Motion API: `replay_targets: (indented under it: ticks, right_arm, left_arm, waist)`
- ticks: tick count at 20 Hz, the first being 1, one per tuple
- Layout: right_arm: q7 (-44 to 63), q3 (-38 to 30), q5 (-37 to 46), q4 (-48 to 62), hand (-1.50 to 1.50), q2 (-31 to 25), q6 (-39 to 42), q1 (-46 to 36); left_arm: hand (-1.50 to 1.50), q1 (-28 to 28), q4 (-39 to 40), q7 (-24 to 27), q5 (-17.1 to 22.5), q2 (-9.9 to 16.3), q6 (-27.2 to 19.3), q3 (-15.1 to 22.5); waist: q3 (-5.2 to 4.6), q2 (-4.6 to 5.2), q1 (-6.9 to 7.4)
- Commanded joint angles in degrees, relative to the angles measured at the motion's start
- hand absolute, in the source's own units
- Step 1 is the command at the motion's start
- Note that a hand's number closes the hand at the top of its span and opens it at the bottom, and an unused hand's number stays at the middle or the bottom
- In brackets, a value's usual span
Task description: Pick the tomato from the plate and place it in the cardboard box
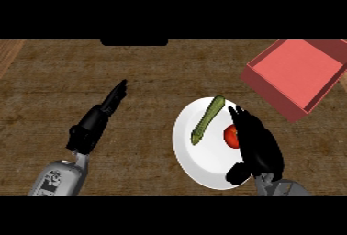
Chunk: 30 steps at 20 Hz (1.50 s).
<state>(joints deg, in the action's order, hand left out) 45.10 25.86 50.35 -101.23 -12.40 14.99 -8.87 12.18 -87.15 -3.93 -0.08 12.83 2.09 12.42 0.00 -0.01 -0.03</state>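
Nearest, the left hand (102, 114) rests with fingers straight on the counter (136, 73). Rightward, the plate (196, 160) carries a green vegetable (207, 120) and the tomato (232, 136). Over the tomato is the right hand (259, 142); whether its fingers have closed, I cannot tell. Next comes grasping, then lifting toward the cardboard box (298, 69).

Dark, grainy wooden counter (169, 73)

No text, label or number can be read on anything here.
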Motion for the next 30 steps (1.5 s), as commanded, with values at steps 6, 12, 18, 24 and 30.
replay_targets:
  ticks: [6,12,18,24,30]
  right_arm:
    - [-1.2,-1.1,3.3,3.2,-1.5,5.4,2.4,1.1]
    - [-6.4,-4.5,4.8,10.0,-1.5,6.0,1.3,-0.6]
    - [-9.2,-4.5,8.6,15.9,-1.5,5.8,-1.6,-0.1]
    - [-8.6,-4.2,11.0,14.4,-1.5,5.5,-1.2,2.8]
    - [-15.0,-5.5,11.1,19.9,1.5,4.3,-2.8,1.9]
  left_arm:
    - [0.0,-1.1,-0.1,0.8,-3.8,-3.5,2.2,-2.0]
    - [0.0,-1.3,-3.1,-2.9,-4.5,-4.9,3.6,-3.2]
    - [0.0,-0.8,-1.0,-1.7,-6.1,-7.3,3.0,-3.4]
    - [0.0,-2.2,1.7,3.0,-5.9,-5.4,6.5,-5.7]
    - [0.0,-1.0,-0.5,-1.6,-7.5,-7.9,4.9,-4.7]
  waist:
    - [0.0,-0.01,0.04]
    - [0.01,-0.01,0.1]
    - [0.01,0.01,0.05]
    - [-0.01,0.02,-0.05]
    - [0.01,0.03,0.02]
